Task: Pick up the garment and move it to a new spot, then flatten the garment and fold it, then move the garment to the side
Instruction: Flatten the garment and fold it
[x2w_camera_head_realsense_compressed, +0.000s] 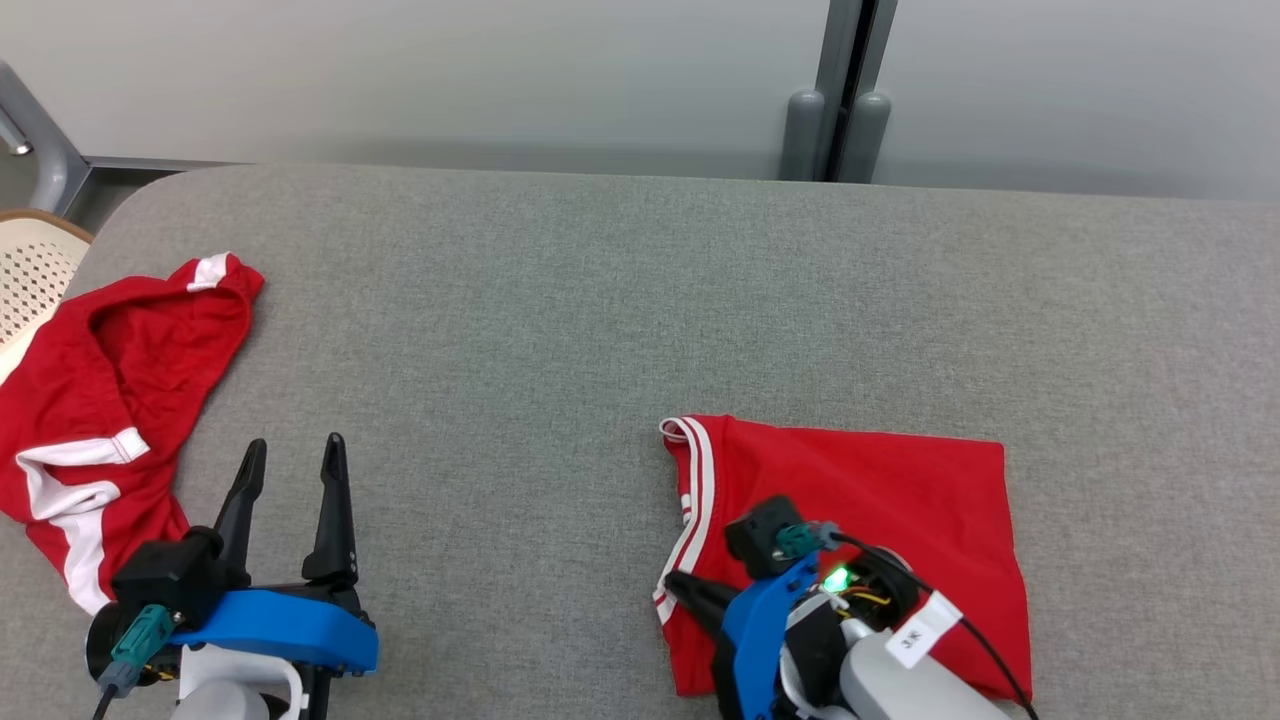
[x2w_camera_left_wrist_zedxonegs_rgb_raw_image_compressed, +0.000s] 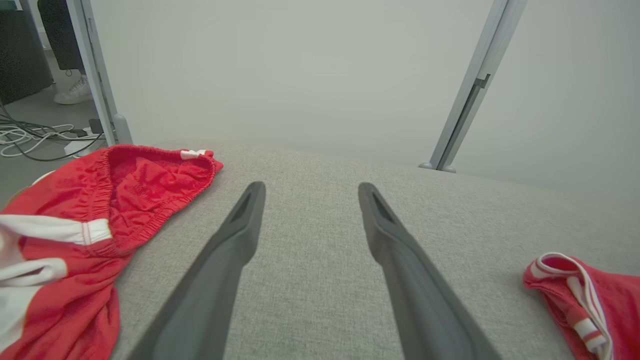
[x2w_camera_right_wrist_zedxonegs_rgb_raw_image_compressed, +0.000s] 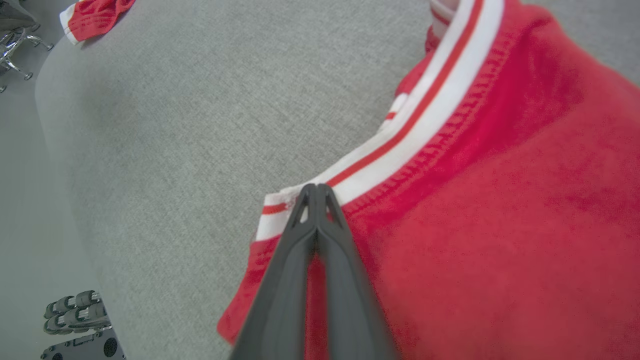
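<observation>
Folded red garment lies at 5 o'clock on the worktop. Likely soft, light and limp, so layers may slide. Best hold: striped trim on its 9 o'clock edge. Right gripper is closed there, pinch unconfirmed. Left gripper is apart and empty.

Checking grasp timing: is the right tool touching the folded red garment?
Touching. Right wrist view shows the right tool closed, tips on the white-striped edge of the folded red garment.

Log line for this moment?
right pincer: shut on folded garment, striped edge | left pincer: open, empty | crumpled garment: far left, untouched
</observation>
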